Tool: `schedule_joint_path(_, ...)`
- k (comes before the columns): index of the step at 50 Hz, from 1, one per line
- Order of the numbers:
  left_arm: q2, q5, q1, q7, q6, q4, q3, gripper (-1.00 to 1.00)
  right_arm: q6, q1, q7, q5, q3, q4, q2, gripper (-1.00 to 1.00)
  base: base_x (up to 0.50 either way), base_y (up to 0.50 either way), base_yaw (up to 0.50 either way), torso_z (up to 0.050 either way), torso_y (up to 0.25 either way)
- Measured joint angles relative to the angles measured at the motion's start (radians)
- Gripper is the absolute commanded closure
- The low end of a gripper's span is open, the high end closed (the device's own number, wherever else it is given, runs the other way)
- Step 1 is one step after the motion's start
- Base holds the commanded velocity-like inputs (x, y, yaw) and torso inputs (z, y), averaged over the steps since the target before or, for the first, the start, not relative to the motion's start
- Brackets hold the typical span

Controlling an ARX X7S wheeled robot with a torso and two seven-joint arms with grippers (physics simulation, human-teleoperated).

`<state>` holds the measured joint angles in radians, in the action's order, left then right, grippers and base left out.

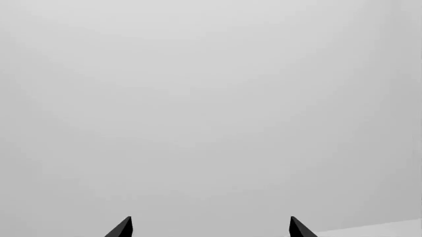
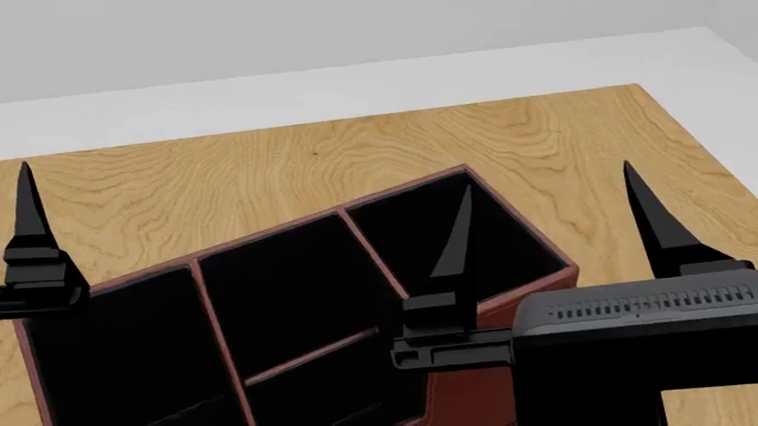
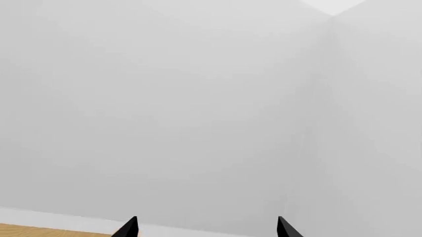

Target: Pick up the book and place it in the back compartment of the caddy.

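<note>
The caddy [image 2: 397, 192], a dark red-brown box with a black interior split by thin dividers, sits on the wooden table [image 2: 237, 177] in the head view. My right gripper [image 2: 545, 182] hovers over the caddy's right end, pointing up and away, open and empty. Only one finger [image 2: 27, 217] of my left gripper shows in the head view, at the far left above the caddy's left end. The left wrist view shows the left gripper [image 1: 211, 220] open against a blank wall. The right gripper [image 3: 207, 220] shows open in the right wrist view too. The book is out of view.
The table's far edge [image 2: 355, 120] runs in front of a pale floor strip and a grey wall. Its right edge [image 2: 698, 133] slants down at the right. Both wrist views face blank walls, with a sliver of table [image 3: 39, 230] in the right one.
</note>
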<state>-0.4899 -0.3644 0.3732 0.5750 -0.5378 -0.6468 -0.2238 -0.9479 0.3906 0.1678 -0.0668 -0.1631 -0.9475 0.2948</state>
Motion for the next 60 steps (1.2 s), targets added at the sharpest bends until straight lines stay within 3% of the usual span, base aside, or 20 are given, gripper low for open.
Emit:
schedule_joint_path(15, -0.012, -0.032, -0.001, -0.002, -0.023, -0.022, 0.020, -1.00, 0.007, -0.002, 0.002, -0.010, 0.006, -0.003, 0.001, -1.00, 0.00, 0.00, 0.00, 0.000, 0.000)
schedule_joint_path(25, -0.071, -0.089, 0.033, -0.002, -0.107, -0.064, 0.085, -1.00, 0.009, -0.004, 0.003, -0.017, 0.009, -0.004, 0.003, -1.00, 0.00, 0.00, 0.00, 0.000, 0.000)
schedule_joint_path(35, -0.156, -0.189, 0.110, -0.044, -0.221, -0.078, 0.167, -1.00, 0.012, -0.009, 0.005, -0.024, 0.018, -0.007, 0.005, -1.00, 0.00, 0.00, 0.00, 0.000, 0.000)
schedule_joint_path(46, -0.292, -0.275, 0.158, -0.165, -0.287, -0.019, 0.244, -1.00, 0.012, -0.014, 0.011, -0.028, 0.023, -0.012, 0.007, -1.00, 0.00, 0.00, 0.00, 0.000, 0.000)
schedule_joint_path(60, -0.470, -0.264, 0.236, -0.358, -0.280, 0.147, 0.241, -1.00, 0.006, -0.008, 0.021, -0.026, 0.008, -0.010, 0.010, -1.00, 0.00, 0.00, 0.00, 0.000, 0.000)
